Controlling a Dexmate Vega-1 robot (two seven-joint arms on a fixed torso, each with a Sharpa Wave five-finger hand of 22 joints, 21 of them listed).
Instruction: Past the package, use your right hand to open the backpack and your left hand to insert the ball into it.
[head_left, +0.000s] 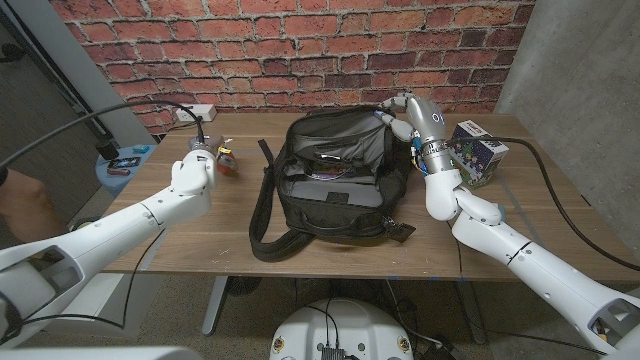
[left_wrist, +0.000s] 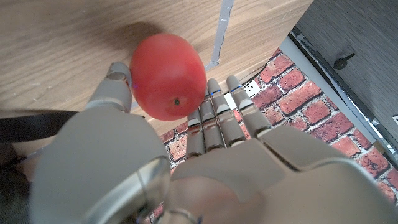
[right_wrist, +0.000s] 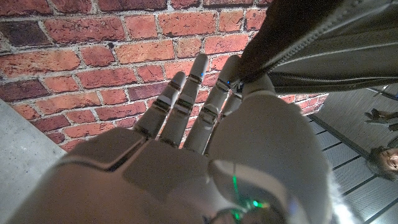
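Head view: your left hand (head_left: 192, 172) is raised over the table's (head_left: 180, 235) left part, well apart from the backpack (head_left: 335, 180), w/ only a sliver of red showing at the fingers. Left wrist view supplies what the head view lacks: the red ball (left_wrist: 168, 76) sits clamped between thumb and fingers (left_wrist: 214, 118), wood surface beyond it. The red and yellow just beside that hand are the held ball and the hand's own tag.

Your right hand (head_left: 408, 118) reaches to the backpack's far right corner, forearm rising steeply from the table. Right wrist view shows the detail: thumb and a finger pinch the bag's zippered edge (right_wrist: 292, 53), other fingers (right_wrist: 180, 102) straight and slightly apart against the brick wall (right_wrist: 87, 50).

Backpack stands mid-table, black, main compartment wide open toward you; inside you see dark lining and a light label or pocket, contents otherwise unclear. Strap (head_left: 262, 215) curls along its left side. The package (head_left: 477, 152), a printed box, stands just right of the right forearm.
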